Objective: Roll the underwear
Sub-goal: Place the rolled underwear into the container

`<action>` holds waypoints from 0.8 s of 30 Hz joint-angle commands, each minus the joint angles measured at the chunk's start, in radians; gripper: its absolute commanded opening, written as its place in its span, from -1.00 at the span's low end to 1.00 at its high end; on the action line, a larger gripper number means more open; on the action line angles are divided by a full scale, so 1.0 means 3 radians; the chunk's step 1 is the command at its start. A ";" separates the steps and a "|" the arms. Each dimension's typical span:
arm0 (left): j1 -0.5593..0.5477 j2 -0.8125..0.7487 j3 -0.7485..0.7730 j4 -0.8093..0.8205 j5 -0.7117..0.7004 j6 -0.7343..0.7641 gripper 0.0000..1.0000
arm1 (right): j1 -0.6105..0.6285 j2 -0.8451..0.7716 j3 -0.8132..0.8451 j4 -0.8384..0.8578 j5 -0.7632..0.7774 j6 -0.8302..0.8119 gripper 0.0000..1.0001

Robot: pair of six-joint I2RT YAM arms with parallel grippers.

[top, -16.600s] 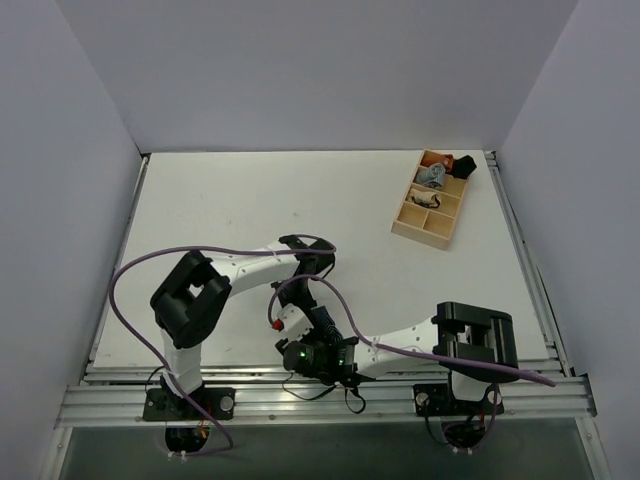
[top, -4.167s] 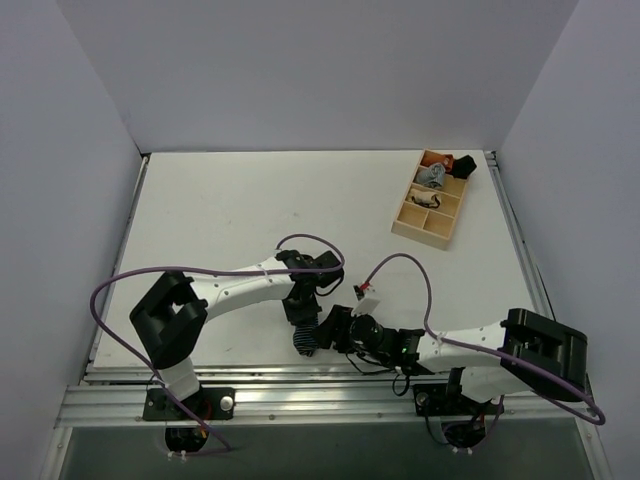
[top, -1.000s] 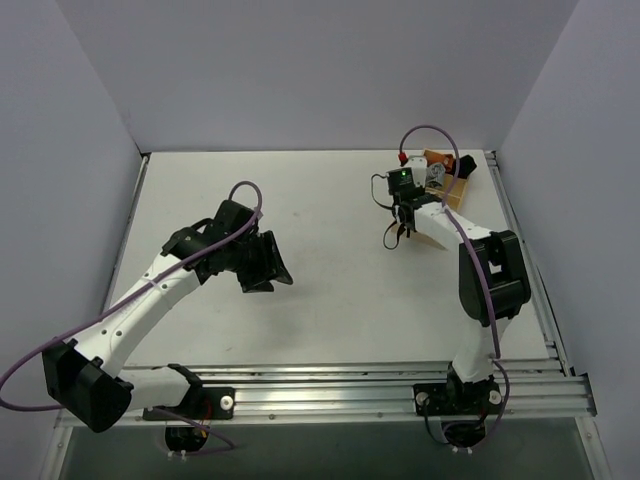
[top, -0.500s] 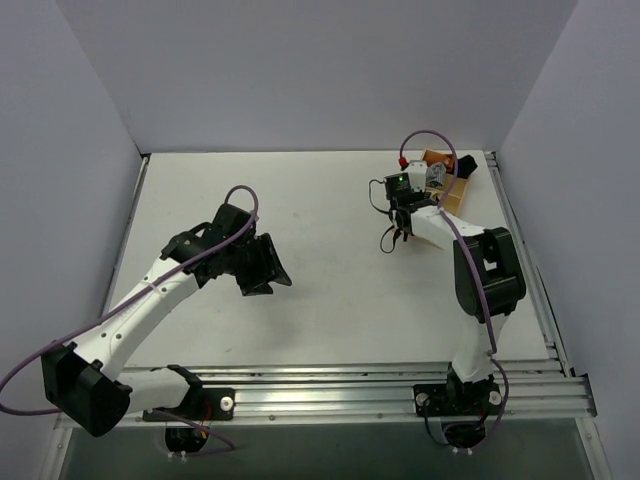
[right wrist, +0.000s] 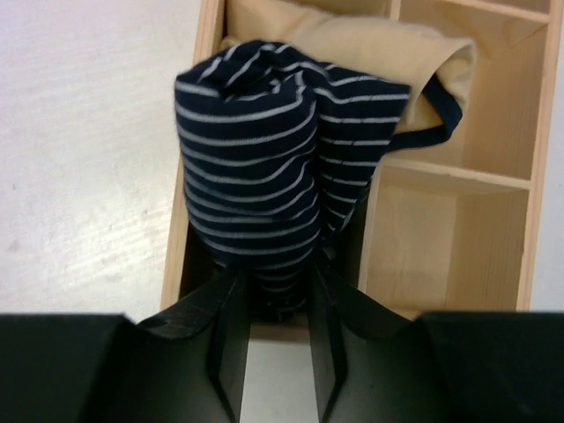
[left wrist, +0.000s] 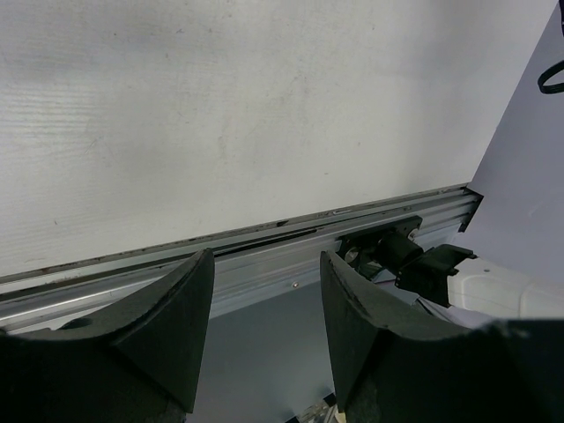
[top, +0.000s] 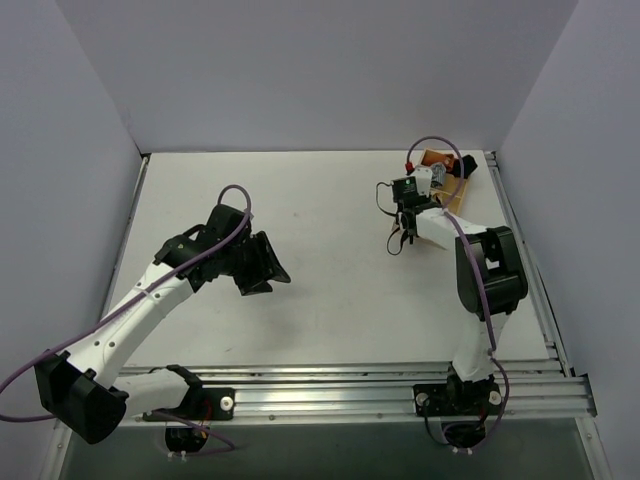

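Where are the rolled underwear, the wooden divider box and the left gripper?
underwear (right wrist: 264, 159): right wrist view, on the striped front of the roll.
wooden divider box (right wrist: 458, 175): right wrist view, on a cross divider.
left gripper (left wrist: 266, 264): left wrist view, in the gap midway between its open fingertips.

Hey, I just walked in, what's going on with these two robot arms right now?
The right tool grips the lower end of the rolled underwear, a dark navy striped bundle, and holds it upright in a compartment at the edge of the wooden tray at the far right of the table. The rolling looks done, and this appears to be the putting-away step. The left tool hangs open and empty above the table, well away from the tray.
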State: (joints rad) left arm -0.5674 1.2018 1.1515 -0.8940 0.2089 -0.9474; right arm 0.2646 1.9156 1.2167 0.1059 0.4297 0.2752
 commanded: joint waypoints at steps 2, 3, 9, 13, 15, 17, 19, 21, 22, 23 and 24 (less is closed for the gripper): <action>0.0035 -0.0069 0.0140 0.0101 -0.0067 -0.0028 0.18 | -0.0135 0.0098 -0.0195 -0.0506 -0.0460 0.0075 -0.47; 0.0035 -0.0064 0.0155 0.0091 -0.0072 -0.0012 0.18 | -0.0156 0.0134 -0.0170 -0.0547 -0.0491 0.0080 -0.47; 0.0046 -0.0094 0.0135 0.0055 -0.0093 -0.0022 0.18 | -0.0222 0.0175 -0.0154 -0.0517 -0.0701 0.0034 -0.47; 0.0071 -0.0084 0.0160 0.0071 -0.0072 -0.0017 0.18 | -0.0227 -0.0059 -0.0134 -0.0552 -0.0722 -0.0017 -0.43; 0.0076 -0.0064 0.0221 0.0071 -0.0067 -0.0002 0.18 | -0.0227 -0.0157 -0.0108 -0.0578 -0.0762 -0.0028 -0.35; 0.0081 -0.0028 0.0262 0.0081 -0.0067 0.0013 0.18 | -0.0227 -0.0285 -0.0047 -0.0624 -0.0773 -0.0023 -0.29; 0.0102 0.0008 0.0324 0.0101 -0.0052 0.0039 0.18 | -0.0232 -0.0356 -0.0001 -0.0711 -0.0763 0.0003 -0.25; 0.0112 0.0028 0.0365 0.0101 -0.0042 0.0074 0.18 | -0.0232 -0.0397 0.0030 -0.0751 -0.0768 0.0008 -0.22; 0.0122 0.0054 0.0400 0.0111 -0.0032 0.0085 0.18 | -0.0243 -0.0423 0.0035 -0.0767 -0.0793 0.0008 -0.21; 0.0132 0.0069 0.0416 0.0116 -0.0011 0.0095 0.18 | -0.0253 -0.0433 0.0040 -0.0782 -0.0798 0.0013 -0.20; 0.0138 0.0074 0.0421 0.0132 -0.0001 0.0100 0.18 | -0.0258 -0.0444 0.0060 -0.0823 -0.0803 0.0023 -0.19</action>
State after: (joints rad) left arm -0.5385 1.2140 1.2259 -0.8928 0.1928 -0.9394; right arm 0.1932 1.8362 1.2098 -0.0345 0.2085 0.2886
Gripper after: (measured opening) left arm 0.589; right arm 0.400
